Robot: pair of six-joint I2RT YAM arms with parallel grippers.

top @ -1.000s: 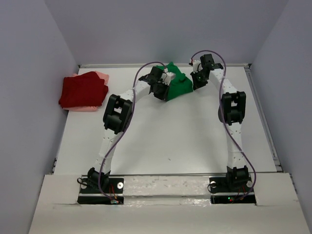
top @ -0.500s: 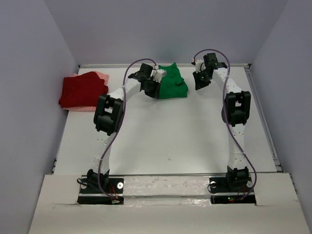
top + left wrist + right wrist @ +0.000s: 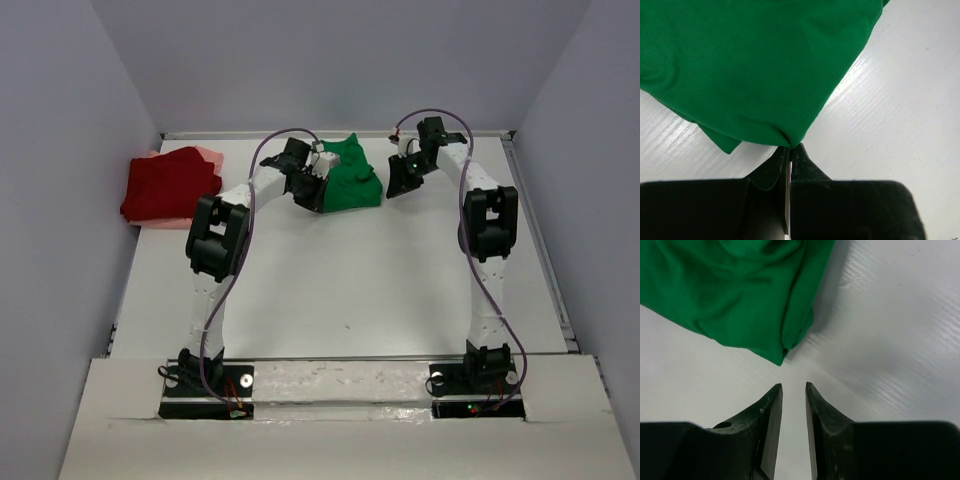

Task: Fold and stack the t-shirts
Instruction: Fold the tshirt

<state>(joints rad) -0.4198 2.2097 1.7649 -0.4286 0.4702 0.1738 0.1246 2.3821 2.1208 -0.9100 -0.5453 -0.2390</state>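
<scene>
A: Step in hand?
B: Looks like mid-fold on the green t-shirt, prob. last of three. Clamped tight on one corner of it: left gripper, cloth bunched right at the tips, rest spread ahead of the jaws. Slightly parted and holding nothing: right gripper, with another green corner just ahead of its tips, not touching.
A: Other two?
B: Already folded, the dark red t-shirt atop the pale pink t-shirt, well off to the left of the left jaws, by the wall. Stack prob. ready for green.
A: Next move needs?
B: Prob. right jaws fwd onto that loose corner, then a clamp; both corners carried together for a flat fold. Green rumpled atm, so maybe smoothing first. Soft cloth, so risk of slip from a thin pinch.
A: Surface, room?
B: White table, faint ribbed grain and some gloss under both jaws in wrist views. Plain pale walls on three sides.
</scene>
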